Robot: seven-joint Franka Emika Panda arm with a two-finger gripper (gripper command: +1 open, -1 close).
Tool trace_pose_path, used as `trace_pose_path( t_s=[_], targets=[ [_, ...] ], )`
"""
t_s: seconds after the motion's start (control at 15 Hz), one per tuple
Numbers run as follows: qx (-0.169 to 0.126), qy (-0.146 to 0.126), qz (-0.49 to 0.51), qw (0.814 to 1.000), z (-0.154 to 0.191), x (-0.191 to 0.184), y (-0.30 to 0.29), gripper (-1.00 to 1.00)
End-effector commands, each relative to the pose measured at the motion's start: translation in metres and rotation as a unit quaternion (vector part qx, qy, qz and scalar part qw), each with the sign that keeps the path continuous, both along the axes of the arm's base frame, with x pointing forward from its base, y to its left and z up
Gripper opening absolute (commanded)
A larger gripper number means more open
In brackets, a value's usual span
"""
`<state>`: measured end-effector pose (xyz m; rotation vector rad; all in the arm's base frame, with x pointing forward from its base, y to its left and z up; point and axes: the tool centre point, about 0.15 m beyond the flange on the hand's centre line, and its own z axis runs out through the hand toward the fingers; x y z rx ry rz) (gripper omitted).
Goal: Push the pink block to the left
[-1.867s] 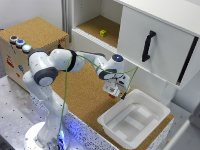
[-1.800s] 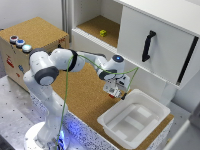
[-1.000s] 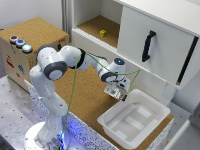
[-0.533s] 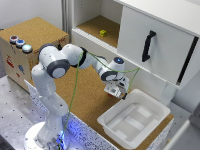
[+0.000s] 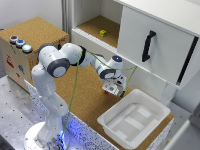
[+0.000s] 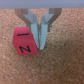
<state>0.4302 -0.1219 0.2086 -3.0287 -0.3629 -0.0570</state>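
Note:
The pink block (image 6: 23, 42) is a small pinkish-red cube with a black letter on its top face, lying on the cork surface. In the exterior view the pink block (image 5: 107, 90) shows only as a small reddish spot under the hand. My gripper (image 6: 39, 41) is down at the cork, its fingers (image 6: 44, 33) close together with nothing between them. The block lies against the outer side of one finger, not between the two. In the exterior view my gripper (image 5: 112, 91) hangs just off the far corner of the white tray.
A white tray (image 5: 150, 107) sits on the cork at the exterior view's right of the gripper. Behind stands a white cabinet with a black door handle (image 5: 146, 46), and a small yellow-green block (image 5: 103, 33) on its open shelf. A cork-topped box (image 5: 30, 30) carries several buttons.
The arm's upper links have swung toward the exterior view's right. The gripper has stayed low beside the tray corner, shifting only slightly.

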Motion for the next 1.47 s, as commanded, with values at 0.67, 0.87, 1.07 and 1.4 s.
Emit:
trace_pose_path(
  t_s=[0.67,0.87,1.07,1.4],
  targets=[
    [-0.01,-0.004,-0.026,1.0,0.005,-0.027,0.076,-1.0],
    [-0.012,-0.004,-0.018,1.0,0.006,-0.029,0.095,-1.0],
    [-0.006,-0.002,-0.025,1.0,0.007,-0.031,0.108,-1.0],
    [0.001,-0.001,-0.026,1.0,0.007,-0.034,0.129,-1.0]
  ],
)
